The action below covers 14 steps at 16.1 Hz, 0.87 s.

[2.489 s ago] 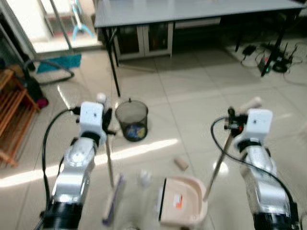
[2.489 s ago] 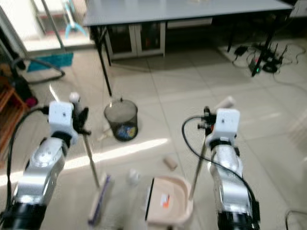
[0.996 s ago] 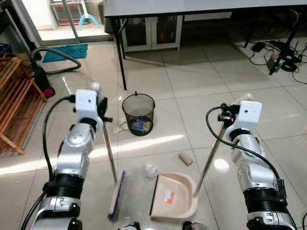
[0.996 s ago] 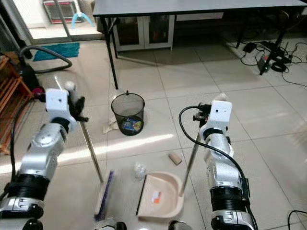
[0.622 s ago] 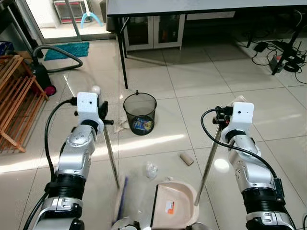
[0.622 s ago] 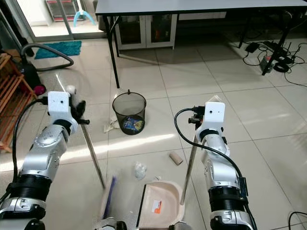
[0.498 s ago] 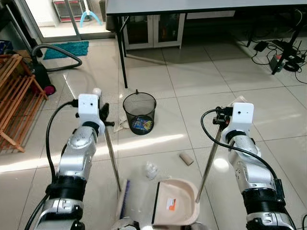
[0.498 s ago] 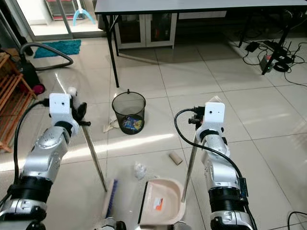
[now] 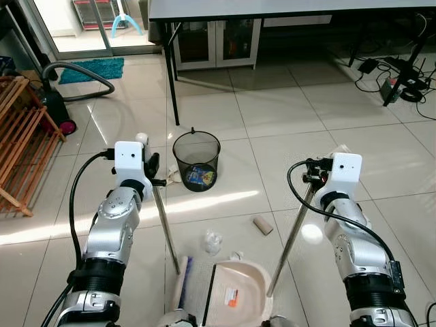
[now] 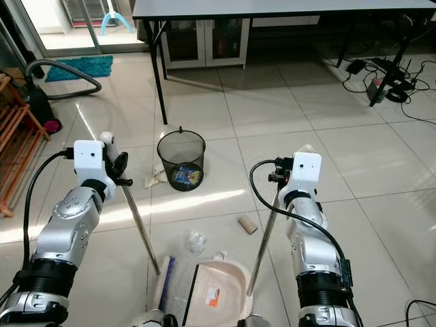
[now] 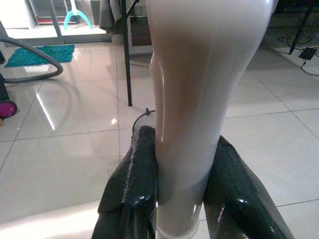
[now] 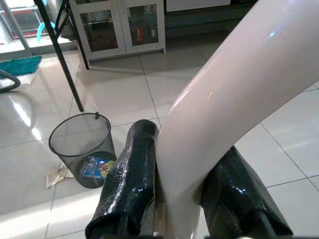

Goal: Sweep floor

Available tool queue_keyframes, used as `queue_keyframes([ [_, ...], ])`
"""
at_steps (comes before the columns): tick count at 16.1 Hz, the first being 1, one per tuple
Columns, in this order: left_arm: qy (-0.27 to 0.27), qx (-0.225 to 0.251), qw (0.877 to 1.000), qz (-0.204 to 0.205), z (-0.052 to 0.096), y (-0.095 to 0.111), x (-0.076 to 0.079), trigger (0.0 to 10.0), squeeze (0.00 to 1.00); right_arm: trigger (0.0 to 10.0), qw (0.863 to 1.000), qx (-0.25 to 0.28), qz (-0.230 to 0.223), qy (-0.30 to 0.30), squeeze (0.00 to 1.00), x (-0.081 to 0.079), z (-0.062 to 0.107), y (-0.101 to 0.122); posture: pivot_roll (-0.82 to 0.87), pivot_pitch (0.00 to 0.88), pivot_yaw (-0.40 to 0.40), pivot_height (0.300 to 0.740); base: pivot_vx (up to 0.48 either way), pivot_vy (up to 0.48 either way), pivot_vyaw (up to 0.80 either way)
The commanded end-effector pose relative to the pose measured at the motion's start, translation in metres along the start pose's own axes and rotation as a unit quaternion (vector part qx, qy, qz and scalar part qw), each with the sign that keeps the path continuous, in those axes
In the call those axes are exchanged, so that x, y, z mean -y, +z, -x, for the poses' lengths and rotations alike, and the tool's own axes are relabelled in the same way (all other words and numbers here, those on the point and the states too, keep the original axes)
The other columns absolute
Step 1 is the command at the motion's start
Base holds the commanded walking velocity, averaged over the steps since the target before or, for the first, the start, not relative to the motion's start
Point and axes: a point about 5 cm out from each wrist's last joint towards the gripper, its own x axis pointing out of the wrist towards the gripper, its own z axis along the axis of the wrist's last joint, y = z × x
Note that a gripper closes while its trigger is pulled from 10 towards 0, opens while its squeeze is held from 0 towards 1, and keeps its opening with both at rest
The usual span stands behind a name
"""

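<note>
A light grey table [image 9: 286,8] stands beyond the mesh bin [image 9: 197,161], with a cardboard tube [image 9: 262,225] and crumpled wrapper [image 9: 212,240] (both loose on tiles) ahead of the dustpan [image 9: 235,293], whose pole the right gripper [image 12: 187,186] clamps, while the left gripper [image 11: 185,191] clenches the broom [image 9: 178,286] handle.

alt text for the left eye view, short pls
The robot's left gripper holds a broom and its right gripper a dustpan by their long handles, over a tiled floor with a crumpled wrapper, a cardboard tube and a mesh bin.
</note>
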Motion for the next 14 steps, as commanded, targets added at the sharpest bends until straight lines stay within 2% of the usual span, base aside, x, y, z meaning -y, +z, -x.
queue_keyframes([
  [1, -0.005, 0.007, 1.000, -0.004, 0.003, 0.004, 0.002, 10.0, 0.00, 10.0, 1.000, 0.020, 0.010, -0.004, 0.00, 0.004, 0.001, 0.008, 0.03, 0.062, 0.023, 0.740, 0.000, 0.000, 0.00],
  [2, -0.008, 0.003, 1.000, 0.002, 0.004, 0.003, 0.003, 10.0, 0.00, 10.0, 1.000, 0.020, 0.008, -0.003, 0.00, 0.004, 0.001, 0.008, 0.03, 0.061, 0.022, 0.740, 0.000, 0.000, 0.00],
  [4, -0.008, 0.003, 0.999, -0.032, 0.005, -0.001, 0.002, 10.0, 0.00, 10.0, 1.000, 0.018, 0.008, -0.004, 0.00, 0.004, 0.000, 0.008, 0.02, 0.055, 0.019, 0.740, 0.000, 0.000, 0.00],
  [7, -0.003, 0.009, 0.999, -0.046, 0.004, 0.001, 0.000, 10.0, 0.00, 10.0, 1.000, 0.022, 0.011, -0.005, 0.00, 0.004, -0.002, 0.010, 0.01, 0.051, 0.015, 0.740, 0.000, 0.000, 0.00],
  [12, -0.017, 0.036, 0.997, -0.062, -0.001, 0.010, 0.008, 10.0, 0.00, 10.0, 0.998, 0.056, 0.012, -0.025, 0.00, 0.011, -0.007, 0.026, 0.01, 0.069, 0.028, 0.740, 0.000, 0.000, 0.00],
  [14, -0.017, 0.035, 0.995, -0.091, -0.003, 0.007, 0.008, 10.0, 0.00, 10.0, 0.996, 0.072, 0.022, -0.040, 0.00, 0.014, -0.008, 0.027, 0.01, 0.074, 0.032, 0.740, 0.000, 0.000, 0.00],
])
